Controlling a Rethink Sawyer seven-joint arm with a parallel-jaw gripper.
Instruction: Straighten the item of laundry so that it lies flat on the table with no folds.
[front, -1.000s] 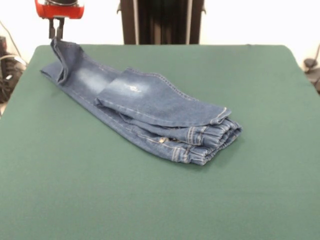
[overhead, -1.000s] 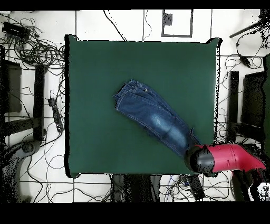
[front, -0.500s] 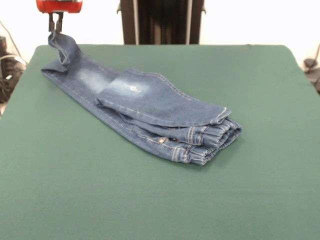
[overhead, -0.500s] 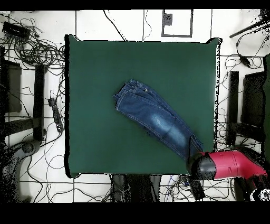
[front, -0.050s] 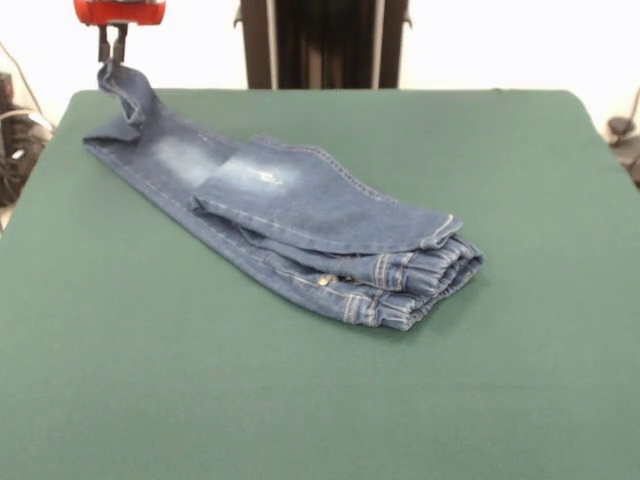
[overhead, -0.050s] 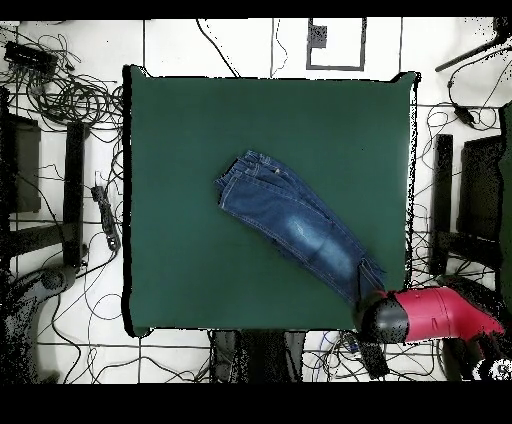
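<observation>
**Jeans pinched at one leg end, still folded**

From the front, the gripper (front, -0.050s: 111, 55) is mostly cut off by the top edge; only its red body and two thin dark fingers show, closed on the hem of the jeans (front, -0.050s: 290, 215) and lifting it off the table (front, -0.050s: 320, 400). The faded denim lies diagonally, one leg doubled over the other, the gathered waistband bunched at the near end.

From above, the red arm (overhead, -0.050s: 430, 315) hides the gripper. The jeans (overhead, -0.050s: 290, 225) run from mid-table toward that corner of the green cloth (overhead, -0.050s: 200, 130).
</observation>
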